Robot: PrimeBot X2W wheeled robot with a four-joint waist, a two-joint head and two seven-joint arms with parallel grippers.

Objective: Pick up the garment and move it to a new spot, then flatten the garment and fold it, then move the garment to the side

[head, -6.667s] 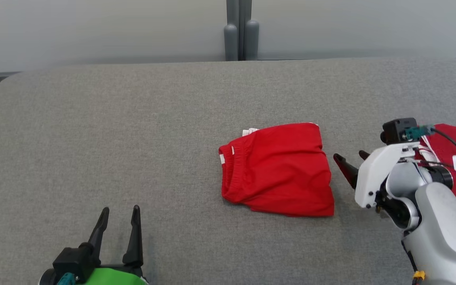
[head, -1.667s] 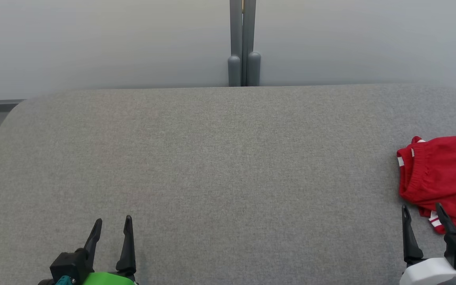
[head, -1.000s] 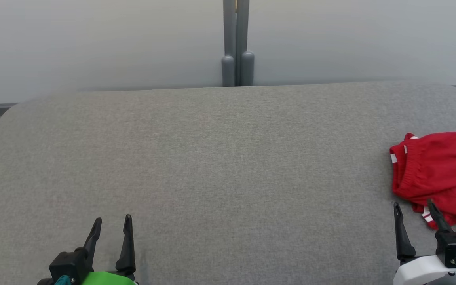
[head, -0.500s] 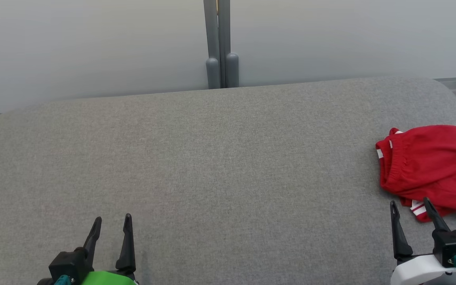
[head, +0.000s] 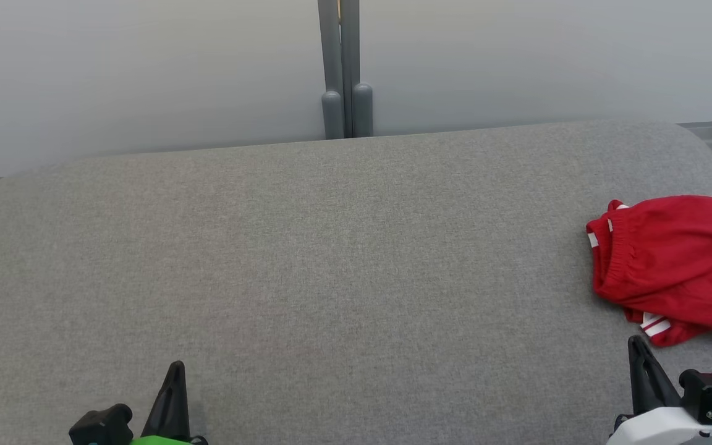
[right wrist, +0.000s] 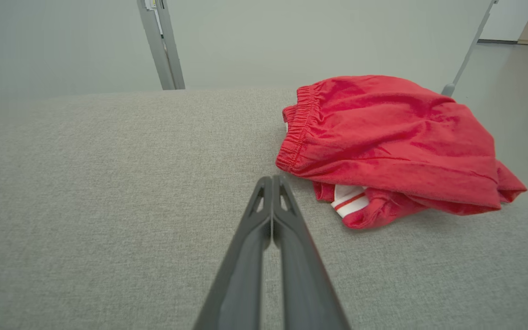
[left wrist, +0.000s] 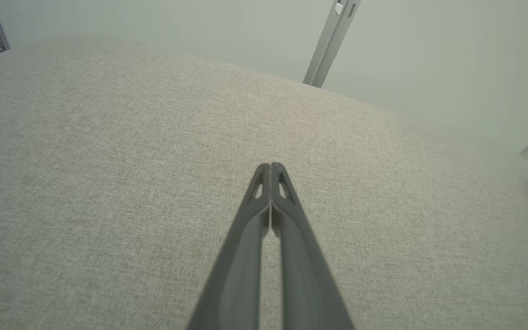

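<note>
Head view: the garment runs off the right edge of the frame, so its far side is cut off. It lies at the right end of the grey bench, near the rounded corner. It is red and folded into a rumpled bundle, its gathered elastic waistband facing left. The left claw rises from the bottom edge at lower left, most of its body out of frame. Its fingers are pressed together into one point, holding nothing. The right claw, at lower right, is also cut off below. It is pressed together and empty, its tip near the garment's near edge. A grey post stands behind the bench.

Left wrist view: the two fingers meet tip to tip above bare bench fabric. A sliver of red and white shows at the right edge, too little to read.

Right wrist view: the garment shows whole, up and to the right of the closed fingertips. The top layer is creased. A white-striped piece pokes out from under it, and how the lower layers lie cannot be made out.
</note>
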